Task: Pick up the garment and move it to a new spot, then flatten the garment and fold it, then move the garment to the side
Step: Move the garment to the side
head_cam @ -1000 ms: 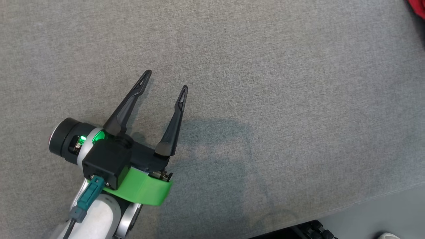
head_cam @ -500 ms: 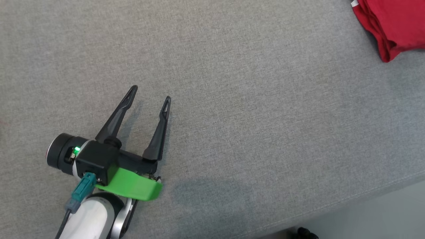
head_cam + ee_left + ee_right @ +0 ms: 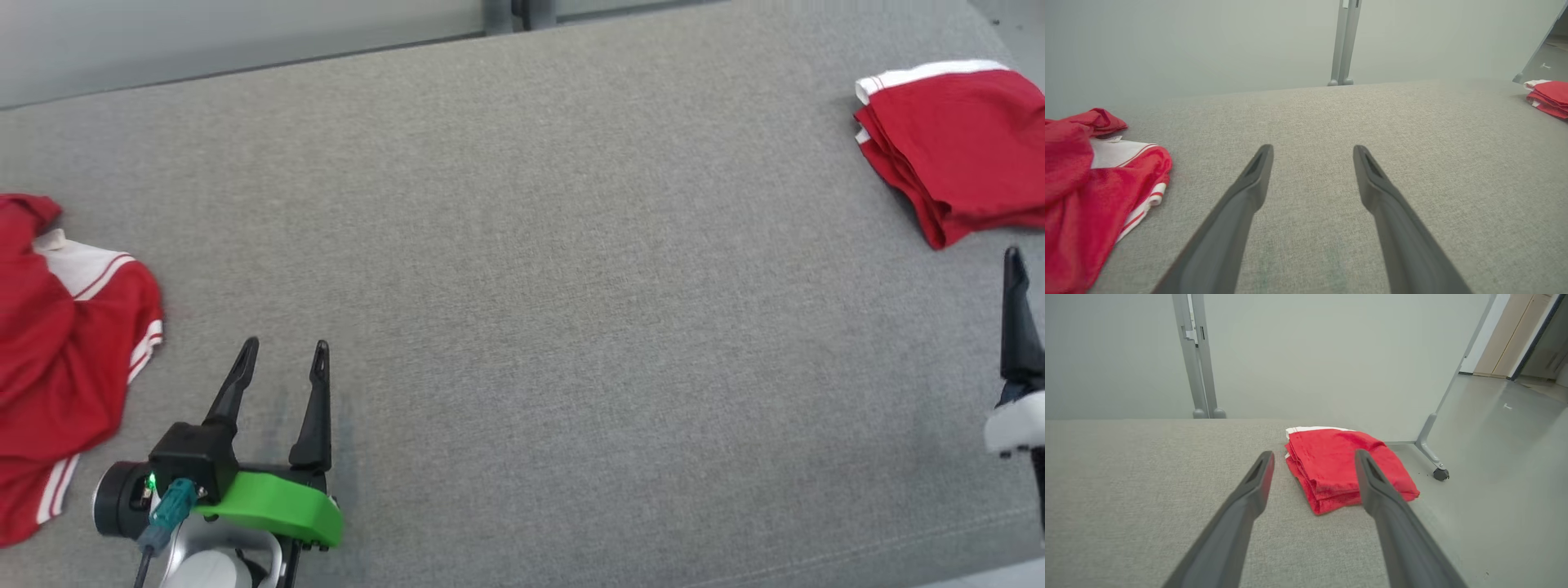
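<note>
A crumpled red garment (image 3: 57,351) with white striped trim lies at the left edge of the grey fabric table (image 3: 571,245). My left gripper (image 3: 286,345) hovers just right of it, open and empty, fingers pointing toward the far edge. In the left wrist view that garment (image 3: 1081,196) lies left of the open left gripper (image 3: 1312,149). A neatly folded red garment (image 3: 955,139) rests at the far right corner. One right finger (image 3: 1019,327) shows below it. In the right wrist view the open, empty right gripper (image 3: 1314,454) points at the folded garment (image 3: 1339,465) from short of it.
A pale panel wall with a metal post (image 3: 522,12) runs behind the table's far edge. Past the table's right edge are bare floor and a stand leg on a caster (image 3: 1440,473). Wide bare tabletop lies between the two garments.
The head camera has swung up, bringing both garments, the far edge and a right finger into view. The left gripper stays open and now sits lower in the picture.
</note>
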You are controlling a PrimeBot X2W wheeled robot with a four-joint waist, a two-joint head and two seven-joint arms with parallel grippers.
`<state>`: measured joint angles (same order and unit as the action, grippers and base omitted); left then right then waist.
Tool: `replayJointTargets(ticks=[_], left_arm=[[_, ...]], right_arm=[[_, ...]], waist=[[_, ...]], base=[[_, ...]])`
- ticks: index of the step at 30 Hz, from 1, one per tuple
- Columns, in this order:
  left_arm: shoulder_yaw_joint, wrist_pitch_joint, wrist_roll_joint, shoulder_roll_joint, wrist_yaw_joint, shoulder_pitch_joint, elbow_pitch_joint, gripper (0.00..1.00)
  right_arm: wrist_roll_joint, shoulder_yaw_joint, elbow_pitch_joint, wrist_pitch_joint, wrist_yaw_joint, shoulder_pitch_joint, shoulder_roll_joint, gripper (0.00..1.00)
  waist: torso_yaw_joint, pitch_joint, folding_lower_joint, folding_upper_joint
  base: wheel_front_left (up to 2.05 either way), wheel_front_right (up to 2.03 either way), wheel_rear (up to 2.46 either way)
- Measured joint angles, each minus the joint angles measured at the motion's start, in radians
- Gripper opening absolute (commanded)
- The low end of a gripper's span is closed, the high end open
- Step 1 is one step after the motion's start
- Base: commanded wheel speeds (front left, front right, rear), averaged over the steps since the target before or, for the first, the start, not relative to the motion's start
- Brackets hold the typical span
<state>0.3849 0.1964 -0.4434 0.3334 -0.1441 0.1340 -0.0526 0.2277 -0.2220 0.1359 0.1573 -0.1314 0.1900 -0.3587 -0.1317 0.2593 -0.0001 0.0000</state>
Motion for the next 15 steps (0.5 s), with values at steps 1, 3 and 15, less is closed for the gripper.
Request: replayJointTargets(ticks=[1, 3, 15], left_arm=[[-0.002, 0.006, 0.000, 0.001, -0.003, -0.006, -0.021, 1.00], [-0.007, 0.021, 0.000, -0.001, -0.006, -0.022, -0.051, 1.00], [-0.068, 0.065, -0.013, -0.048, 0.014, -0.067, -0.198, 1.00]], right_arm=[[-0.007, 0.003, -0.028, 0.000, 0.000, -0.042, 0.027, 1.00], [-0.011, -0.027, -0.067, 0.018, 0.000, -0.098, 0.105, 1.00], [-0.190, -0.028, 0.010, 0.100, 0.000, -0.307, 0.261, 1.00]], waist=[[0.012, -0.016, 0.0000, 0.0000], [0.036, -0.047, 0.0000, 0.0000], [0.204, -0.177, 0.0000, 0.0000]], base=[[0.00, 0.00, 0.00], [0.00, 0.00, 0.00], [0.00, 0.00, 0.00]])
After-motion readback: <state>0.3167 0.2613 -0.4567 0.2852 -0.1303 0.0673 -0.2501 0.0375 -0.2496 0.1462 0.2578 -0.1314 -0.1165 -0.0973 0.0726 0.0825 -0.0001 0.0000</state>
